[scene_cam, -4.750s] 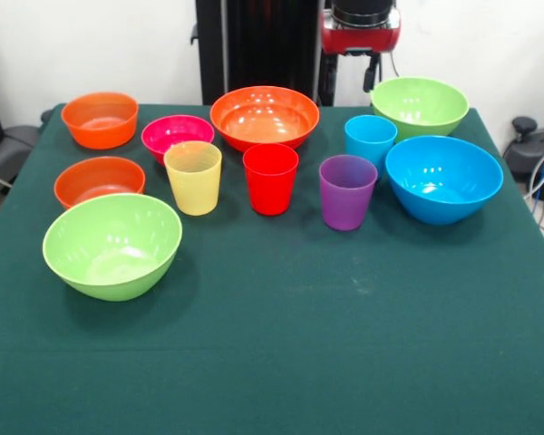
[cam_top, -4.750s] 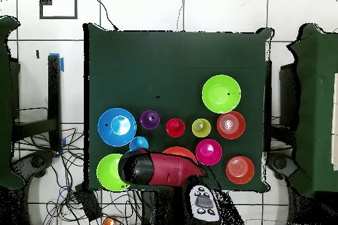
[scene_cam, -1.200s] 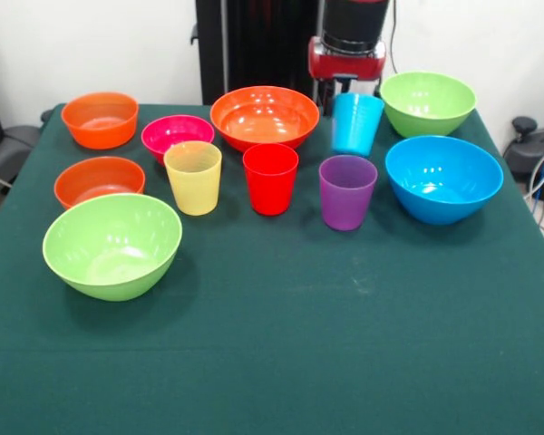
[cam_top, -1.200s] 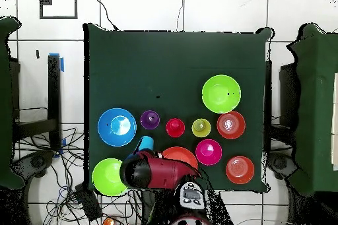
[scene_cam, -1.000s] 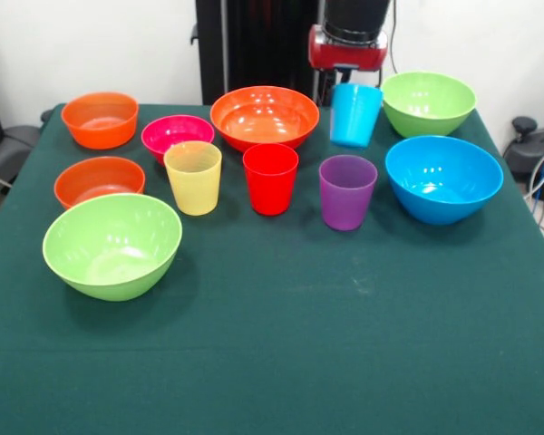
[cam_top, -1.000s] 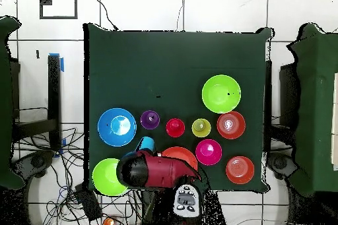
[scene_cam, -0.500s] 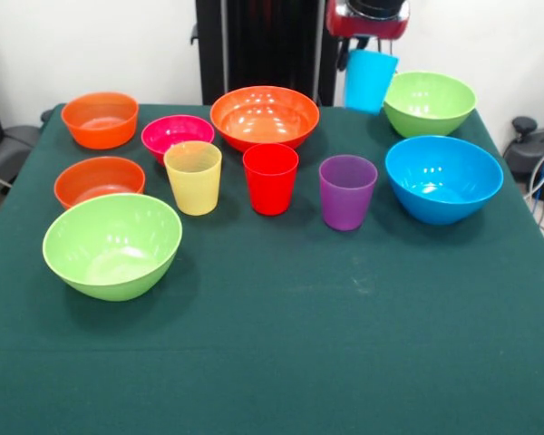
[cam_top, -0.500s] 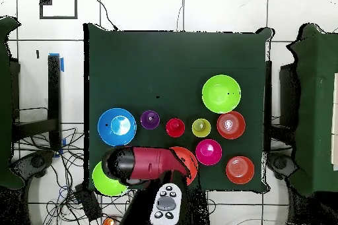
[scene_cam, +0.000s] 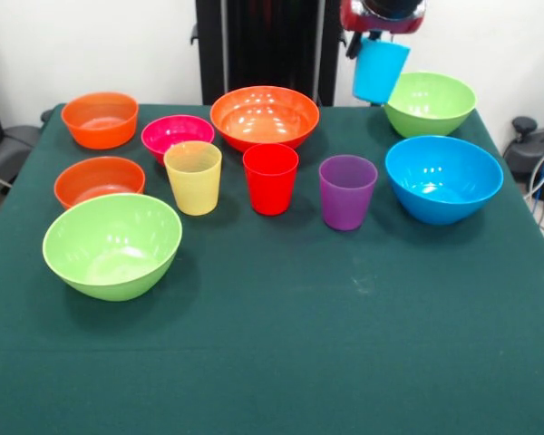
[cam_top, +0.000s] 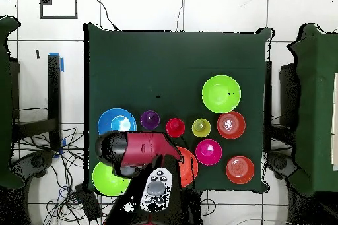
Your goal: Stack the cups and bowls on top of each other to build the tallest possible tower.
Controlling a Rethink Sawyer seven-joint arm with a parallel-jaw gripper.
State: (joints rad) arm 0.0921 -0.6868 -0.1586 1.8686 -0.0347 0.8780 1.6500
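Observation:
My gripper (scene_cam: 373, 40) hangs at the top of the front view, shut on the rim of the light blue cup (scene_cam: 379, 71), which is tilted in the air beside the far lime green bowl (scene_cam: 429, 102). On the table stand the purple cup (scene_cam: 347, 191), red cup (scene_cam: 270, 178) and yellow cup (scene_cam: 193, 177) in a row. The blue bowl (scene_cam: 444, 178) sits right of them. The wide orange bowl (scene_cam: 264, 116) and magenta bowl (scene_cam: 177, 134) sit behind. In the overhead view the arm (cam_top: 135, 151) hides the light blue cup and covers part of the blue bowl (cam_top: 112, 121).
Two small orange bowls (scene_cam: 100, 119) (scene_cam: 98, 179) and a near lime green bowl (scene_cam: 112, 243) sit on the left of the green tablecloth (scene_cam: 344, 344). The table edge runs just behind the far bowls.
The light blue cup was gripped and lifted off the table. Over the last second it has risen and shifted right in the front view, toward the far lime green bowl.

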